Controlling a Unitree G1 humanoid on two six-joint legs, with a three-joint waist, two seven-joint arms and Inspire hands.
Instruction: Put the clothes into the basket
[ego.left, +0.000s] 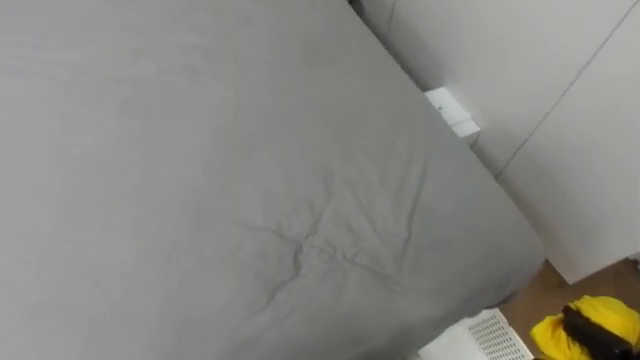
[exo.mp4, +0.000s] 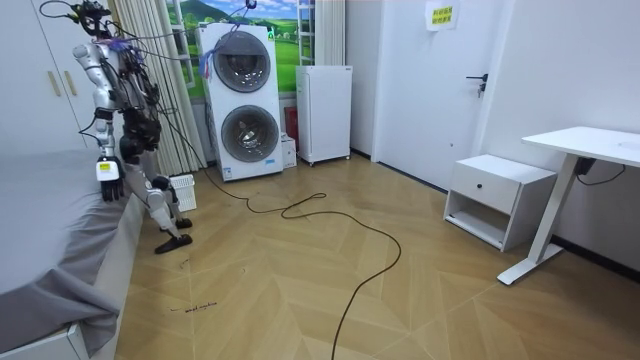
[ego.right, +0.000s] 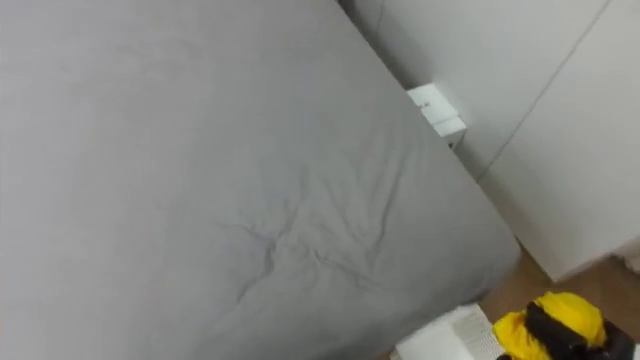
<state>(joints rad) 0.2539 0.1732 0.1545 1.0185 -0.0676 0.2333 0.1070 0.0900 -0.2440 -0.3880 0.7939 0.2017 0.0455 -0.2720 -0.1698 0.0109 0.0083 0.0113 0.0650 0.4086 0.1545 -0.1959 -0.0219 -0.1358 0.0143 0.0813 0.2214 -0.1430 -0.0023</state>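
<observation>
The left hand (exo.mp4: 108, 181) is hanging low by the edge of the bed (ego.left: 250, 180); it is spread open. The yellow garment (ego.left: 590, 328) is bunched on the far side from that hand, to the robot's right, just beside the white basket (ego.left: 488, 338). The right arm is sitting nearer, with its hand at the garment; whether it is holding it I cannot tell.

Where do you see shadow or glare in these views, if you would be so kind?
Left eye view: the grey sheet is evenly lit, with soft shading only along its creases and no glare. Right eye view: the yellow cloth stands out bright beside the sheet. Room view: the wooden floor has a mild sheen, and the sheet's hanging side is darker than its top.
</observation>
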